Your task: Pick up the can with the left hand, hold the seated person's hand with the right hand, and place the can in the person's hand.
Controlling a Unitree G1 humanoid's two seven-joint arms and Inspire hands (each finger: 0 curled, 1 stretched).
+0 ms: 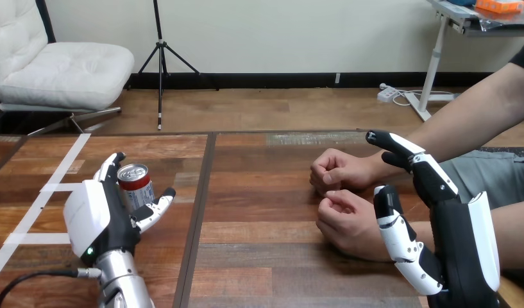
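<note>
Can [135, 186] stands upright on the wooden table [259, 212], left of centre, just beside strips of white tape [54, 187]. Left hand [95, 221] sits at it, back shell toward the camera, fingers [109, 167] reaching up along the can's left side and thumb [155, 206] lying at its right front. Digits look fairly straight and not clamped, so I log this hand as spread around the can, with the can bracketed but resting on the table. Judgement: this is the pre-grasp pose, and closing and lifting are not yet done.

Right hand [455, 224] is wide, one finger [400, 144] stretched toward the view's left and the thumb [397, 234] held apart below it. It stands beside the person's forearms. Whether the thumb touches the wrist beside it, I cannot tell, and nothing is curled round it.

Person's upper hand [339, 170] and person's lower hand [349, 221] rest on the table, right of centre, both loosely fisted and close together, well apart from the can.

Obstacles: bare table between the can and the person. Likely hindrance is the closed fists, since neither offers a palm to receive the can.
</note>
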